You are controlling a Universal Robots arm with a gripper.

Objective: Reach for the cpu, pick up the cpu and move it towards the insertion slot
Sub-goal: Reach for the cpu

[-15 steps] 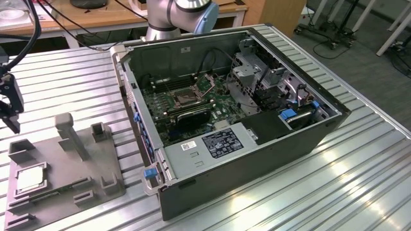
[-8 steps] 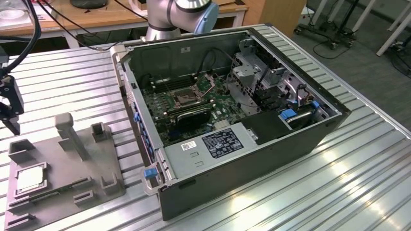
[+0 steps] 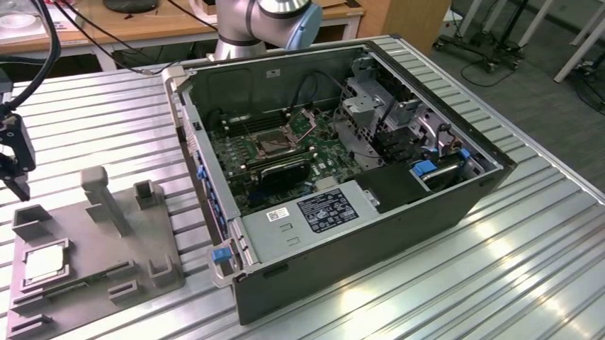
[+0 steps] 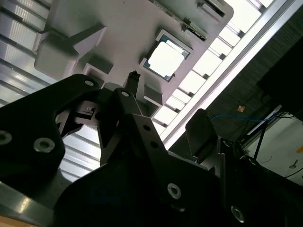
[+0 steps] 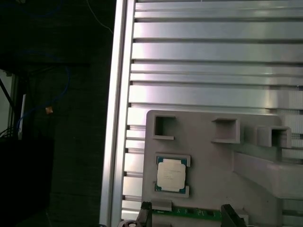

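The cpu (image 3: 44, 263), a small pale square chip, lies flat in a recess of the grey plastic tray (image 3: 142, 244) at the exterior view's left. Both wrist views look down on the cpu (image 5: 171, 174) (image 4: 165, 59) in the tray (image 5: 208, 151). My gripper (image 3: 17, 185) hangs above the table a little behind the tray, apart from the chip. It is open, with nothing between its black fingertips (image 5: 146, 208). The insertion slot (image 3: 269, 146) is a dark square socket with a metal frame on the motherboard inside the open computer case (image 3: 397, 234).
The case lies on its side on the ribbed aluminium table (image 3: 529, 269), with a white-labelled power supply (image 3: 321, 207) inside. Grey posts (image 3: 106, 202) stand up from the tray. A green board strip (image 5: 199, 215) lies in the tray beside the chip. The table edge (image 5: 116, 118) is close.
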